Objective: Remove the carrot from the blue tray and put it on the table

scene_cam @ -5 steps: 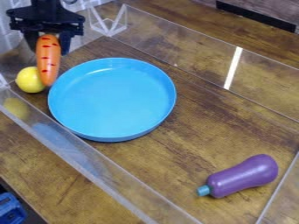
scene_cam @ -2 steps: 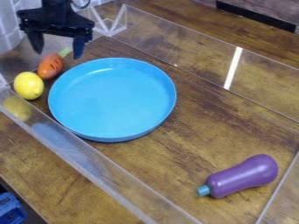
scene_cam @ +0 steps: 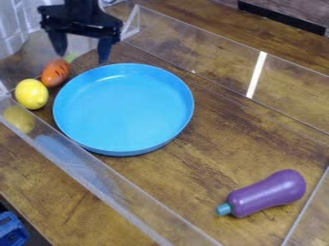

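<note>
Dark wood tabletop [scene_cam: 206, 163] now carries the carrot [scene_cam: 56, 73], dropped just outside the tray [scene_cam: 123, 108] rim beside a lemon [scene_cam: 31, 93], while the end effector [scene_cam: 83, 40], spread wide and empty, has lifted clear above it, so the task looks done.

Even, moderately bright indoor light; a narrow white streak marks the clear acrylic wall right of centre; glossy table throws paler sheen across the upper right planks. Blue tray [scene_cam: 123, 108] evenly lit, thin dark shadow under its lower rim; purple eggplant [scene_cam: 265, 193] at lower right carries a soft highlight on top and a short shadow beneath. Frame small and soft throughout, fine detail smeared; clear acrylic wall [scene_cam: 90, 178] along the lower left shows faint reflections, including a dim yellowish one at the left edge.
</note>
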`<state>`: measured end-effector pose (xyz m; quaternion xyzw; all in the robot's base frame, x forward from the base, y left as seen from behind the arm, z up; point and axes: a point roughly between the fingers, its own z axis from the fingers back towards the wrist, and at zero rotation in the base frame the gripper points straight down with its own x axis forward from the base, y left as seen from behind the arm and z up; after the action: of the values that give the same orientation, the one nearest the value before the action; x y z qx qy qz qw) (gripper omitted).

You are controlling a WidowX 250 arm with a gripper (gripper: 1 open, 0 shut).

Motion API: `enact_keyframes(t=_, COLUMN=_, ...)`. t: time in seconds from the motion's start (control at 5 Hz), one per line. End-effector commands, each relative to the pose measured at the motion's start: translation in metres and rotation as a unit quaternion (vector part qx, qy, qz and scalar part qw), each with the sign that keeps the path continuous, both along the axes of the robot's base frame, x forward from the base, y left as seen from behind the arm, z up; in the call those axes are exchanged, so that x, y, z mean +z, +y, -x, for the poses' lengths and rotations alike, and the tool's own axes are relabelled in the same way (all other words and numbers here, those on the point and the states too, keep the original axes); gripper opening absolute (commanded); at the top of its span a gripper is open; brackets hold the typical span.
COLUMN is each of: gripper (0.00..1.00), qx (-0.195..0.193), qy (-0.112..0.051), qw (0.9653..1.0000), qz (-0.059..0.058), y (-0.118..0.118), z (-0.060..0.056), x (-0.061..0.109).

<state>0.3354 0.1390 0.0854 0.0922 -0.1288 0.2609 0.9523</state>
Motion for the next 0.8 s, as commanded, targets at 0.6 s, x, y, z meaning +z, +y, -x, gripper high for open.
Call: enact_keyframes(t=0.6, gripper=1.00, qx=-0.101, qy=-0.017, qw=0.9943, qz=0.032, y=-0.030, z=-0.022, x=0.030)
